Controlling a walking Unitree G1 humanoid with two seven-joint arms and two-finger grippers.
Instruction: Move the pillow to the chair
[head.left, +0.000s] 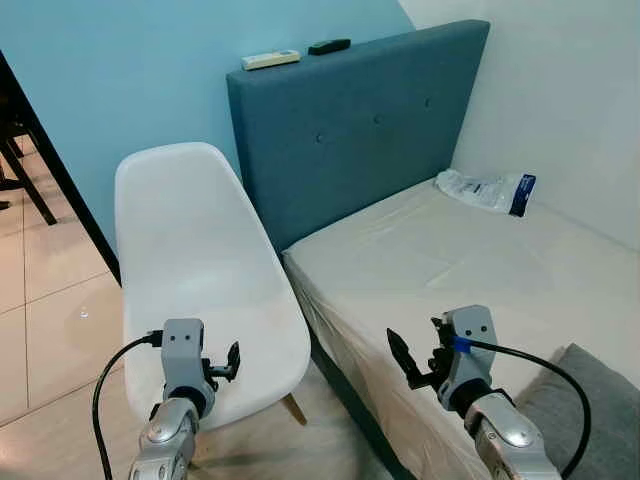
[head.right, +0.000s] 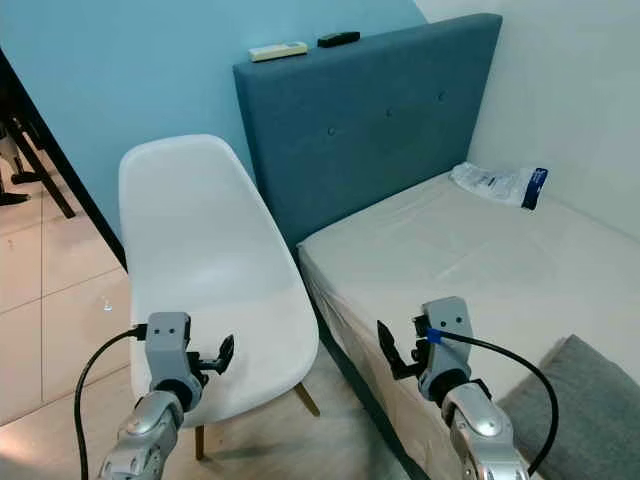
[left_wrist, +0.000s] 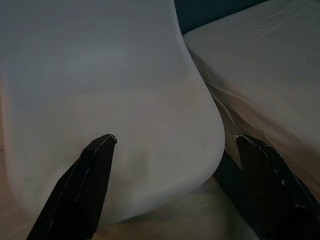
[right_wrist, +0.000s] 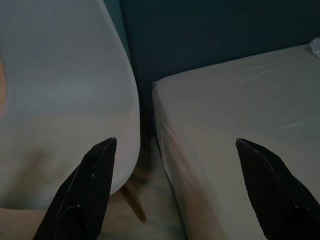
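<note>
Low in the frame, the left gripper (head.left: 232, 362) hangs released over the white chair's (head.left: 200, 270) bare seat, while the right gripper (head.left: 412, 362) is spread wide at the mattress (head.left: 470, 260) edge, holding nothing. The grey pillow (head.left: 590, 405) lies at the lower right corner on the bed. A plastic packet (head.left: 488, 190) rests upper right; two remotes (head.left: 285, 54) sit atop the blue headboard (head.left: 360, 130).
</note>
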